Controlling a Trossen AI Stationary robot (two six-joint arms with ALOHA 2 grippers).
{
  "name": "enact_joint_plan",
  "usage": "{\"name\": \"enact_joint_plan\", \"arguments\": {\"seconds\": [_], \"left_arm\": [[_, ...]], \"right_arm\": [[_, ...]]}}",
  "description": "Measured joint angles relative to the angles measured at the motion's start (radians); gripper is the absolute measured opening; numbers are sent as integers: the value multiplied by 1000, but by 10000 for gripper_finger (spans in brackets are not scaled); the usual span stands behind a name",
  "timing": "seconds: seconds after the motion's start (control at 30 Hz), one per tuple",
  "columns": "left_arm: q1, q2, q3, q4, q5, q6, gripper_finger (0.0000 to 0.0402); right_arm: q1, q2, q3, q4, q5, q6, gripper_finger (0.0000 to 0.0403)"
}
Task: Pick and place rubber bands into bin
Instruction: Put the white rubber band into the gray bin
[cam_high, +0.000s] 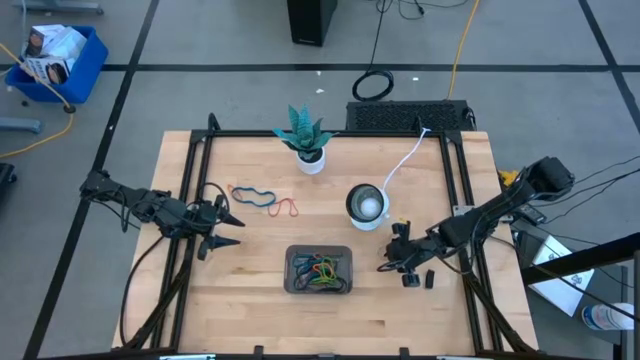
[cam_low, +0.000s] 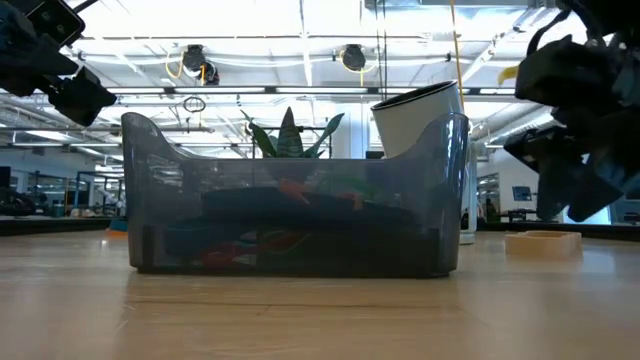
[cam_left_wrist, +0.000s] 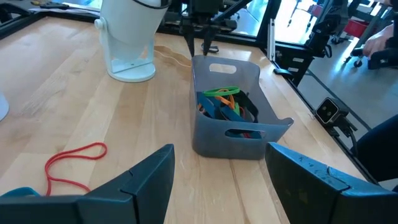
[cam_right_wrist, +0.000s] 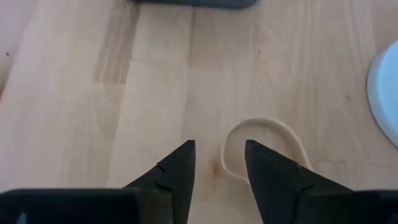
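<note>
High view takes in the wooden table (cam_high: 250, 310) with the bin (cam_high: 319, 270) at its near middle, already holding a tangle of coloured rubber bands (cam_high: 322, 268). The white lamp (cam_high: 366, 204) stands just behind it and to the right, and a potted plant (cam_high: 305, 135) sits at the far edge.

The right gripper (cam_right_wrist: 219, 163) is the one at work, low over the wood just right of the bin. Its fingers are parted by a narrow gap and hold nothing, and a tan band (cam_right_wrist: 264, 149) lies flat on the table directly ahead, its near curve almost touching one fingertip (pale on pale wood, so easy to lose). To do this well, I judge the fingers should straddle a single strand of the loop, press right down to the wood before closing, then lift straight up so the floppy band does not slip.

The left gripper (cam_high: 222, 222) waits at the table's left, spread wide and empty, with a blue band (cam_high: 252, 196) and a red band (cam_high: 287, 209) on the wood just beside it.
</note>
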Motion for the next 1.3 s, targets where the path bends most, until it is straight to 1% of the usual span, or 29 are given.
{"name": "enact_joint_plan", "arguments": {"seconds": [0.07, 0.23, 0.4, 0.5, 0.6, 0.8, 0.83, 1.0, 1.13, 1.3], "left_arm": [[0, 0, 0, 0, 0, 0, 257], [0, 0, 0, 2, 0, 0, 257], [0, 0, 0, 1, 0, -1, 257], [0, 0, 0, 0, 0, -1, 257], [0, 0, 0, 0, 0, -1, 257], [0, 0, 0, 0, 0, 0, 258], [0, 0, 0, 0, 0, 3, 257], [0, 0, 0, 0, -9, 2, 257], [0, 0, 0, 0, -10, 2, 258], [0, 0, 0, 0, -12, 1, 257]], "right_arm": [[0, 28, 1, 39, -1, -10, 129], [0, 100, 0, 32, -2, -12, 122], [0, 153, 4, 39, 2, 37, 113], [0, 171, 6, 43, 4, 52, 100], [0, 173, 6, 44, 4, 59, 78], [0, 169, 3, 49, 3, 64, 13], [0, 169, 3, 54, 2, 64, 7], [0, 169, 0, 105, 0, 119, 5], [0, 143, -3, 167, -12, 168, 3], [3, 64, -2, 340, -8, 180, 1]]}}
